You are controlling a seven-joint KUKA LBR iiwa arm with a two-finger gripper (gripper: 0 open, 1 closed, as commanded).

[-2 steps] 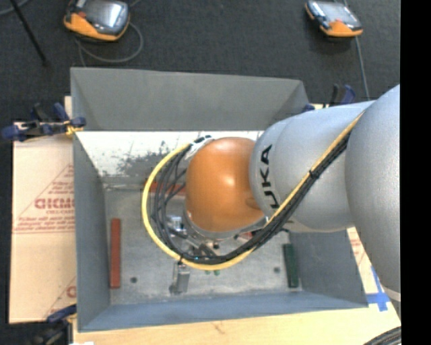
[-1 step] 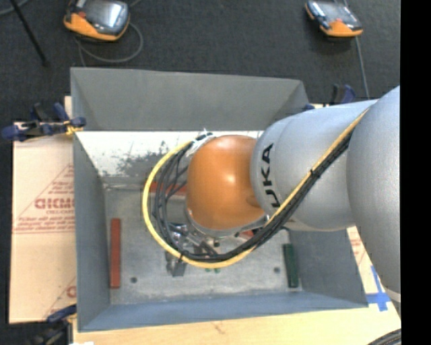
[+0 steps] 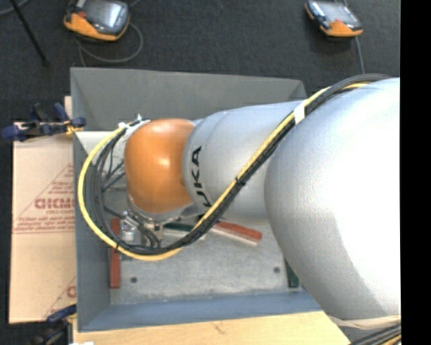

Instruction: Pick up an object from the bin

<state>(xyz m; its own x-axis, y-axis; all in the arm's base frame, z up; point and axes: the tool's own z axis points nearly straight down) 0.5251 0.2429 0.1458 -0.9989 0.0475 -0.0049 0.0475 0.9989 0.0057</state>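
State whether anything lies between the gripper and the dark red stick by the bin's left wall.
No loose thing visibly does. The gripper hangs near the dark red stick; only the arm's own yellow and black cables cross between them.

Up beyond the grey bin [image 3: 188, 84], on the dark floor [image 3: 222, 40], there's an orange-edged device [image 3: 97, 17] past the bin's far left corner, with a thin cable [image 3: 131, 46] looping beside it. A second device [image 3: 333, 17] sits past the far right corner, and a fine wire [image 3: 359, 54] trails from it toward the bin.
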